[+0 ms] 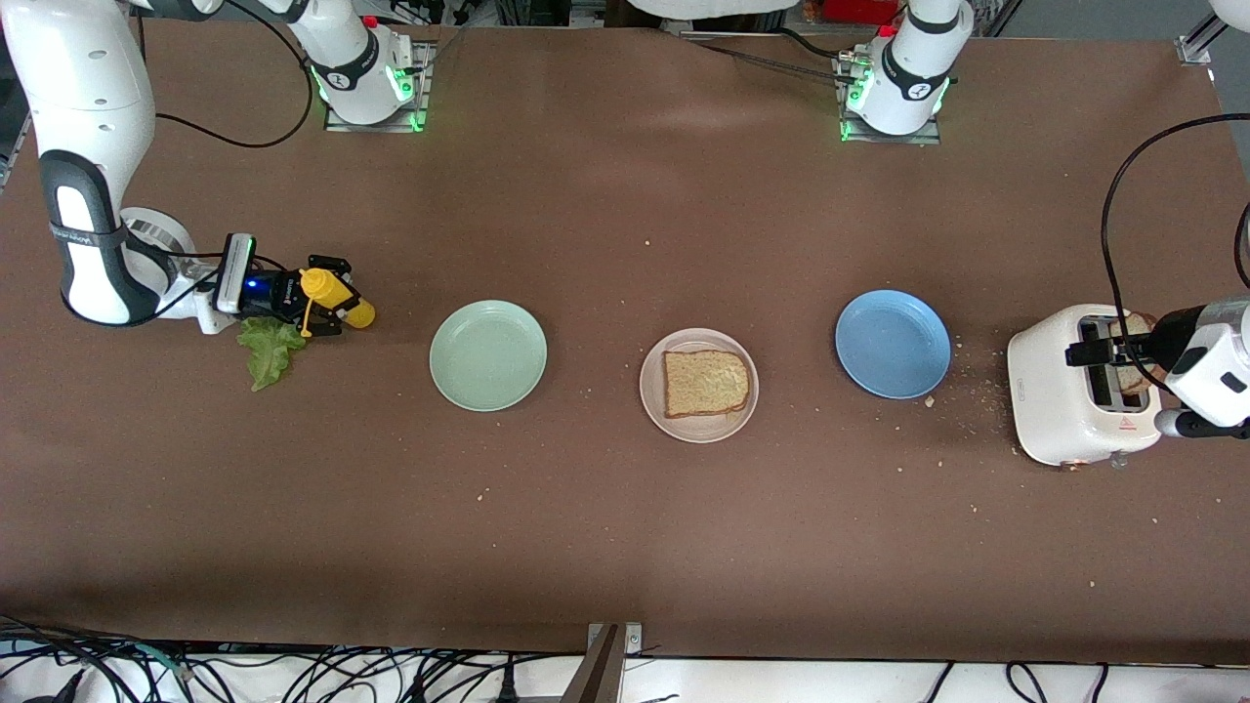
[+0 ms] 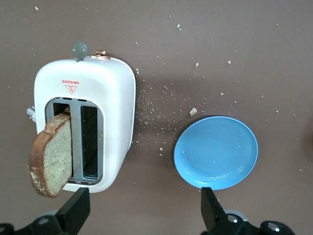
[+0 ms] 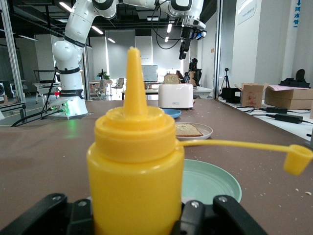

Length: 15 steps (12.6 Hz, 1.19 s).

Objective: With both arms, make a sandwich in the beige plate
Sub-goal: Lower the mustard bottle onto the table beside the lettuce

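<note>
A beige plate (image 1: 652, 405) lies mid-table with one brown toast slice (image 1: 705, 383) flat on it. That plate also shows in the right wrist view (image 3: 204, 132). A second toast slice (image 2: 51, 156) sticks up out of the white toaster (image 2: 110, 98) at the left arm's end. My left gripper (image 2: 144, 213) hangs open over the toaster (image 1: 1050, 400), with nothing between its fingers. A green lettuce leaf (image 1: 269, 351) lies on the table at the right arm's end. Just above it, my right gripper (image 3: 134, 215) is shut on a yellow squeeze bottle (image 3: 134, 166), held upright.
A mint-green plate (image 1: 488, 354) lies between the lettuce and the beige plate. A blue plate (image 1: 892, 344) lies between the beige plate and the toaster. The bottle's cap (image 3: 298, 159) hangs open on its tether. Crumbs dot the brown table round the toaster.
</note>
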Motion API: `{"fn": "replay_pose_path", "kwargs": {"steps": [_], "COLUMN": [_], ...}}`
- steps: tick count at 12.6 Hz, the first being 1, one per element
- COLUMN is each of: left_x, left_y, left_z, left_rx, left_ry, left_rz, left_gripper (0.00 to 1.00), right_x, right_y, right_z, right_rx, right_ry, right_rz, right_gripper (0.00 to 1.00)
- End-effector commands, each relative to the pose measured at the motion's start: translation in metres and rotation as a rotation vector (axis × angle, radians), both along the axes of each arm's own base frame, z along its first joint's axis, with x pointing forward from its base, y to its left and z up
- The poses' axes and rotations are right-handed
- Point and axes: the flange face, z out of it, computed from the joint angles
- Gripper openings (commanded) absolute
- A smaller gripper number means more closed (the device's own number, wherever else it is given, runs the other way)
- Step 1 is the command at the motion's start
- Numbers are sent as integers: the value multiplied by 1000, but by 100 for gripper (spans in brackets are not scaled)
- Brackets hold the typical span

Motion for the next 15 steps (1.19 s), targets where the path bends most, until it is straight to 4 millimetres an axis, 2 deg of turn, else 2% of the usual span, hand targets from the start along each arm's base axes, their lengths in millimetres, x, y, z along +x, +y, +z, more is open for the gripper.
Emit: {"fn": "replay_pose_path", "kwargs": {"steps": [1, 12, 13, 15], "left_x": [-2, -2, -2, -2], "left_y": [-2, -2, -2, -2], "left_z": [2, 2, 2, 2], "left_rx": [34, 34, 33, 34], "left_ry": [7, 7, 7, 7], "left_rz": [2, 2, 2, 2], "left_gripper": [100, 100, 100, 100], "right_x": [-5, 2, 2, 3], "right_y": [-1, -4, -4, -3], "right_z": [-21, -49, -51, -52], "right_rx": [44, 36, 35, 37], "right_ry": [-124, -195, -194, -194], "right_rz": [13, 17, 16, 6], "right_gripper": [0, 0, 3, 17]}}
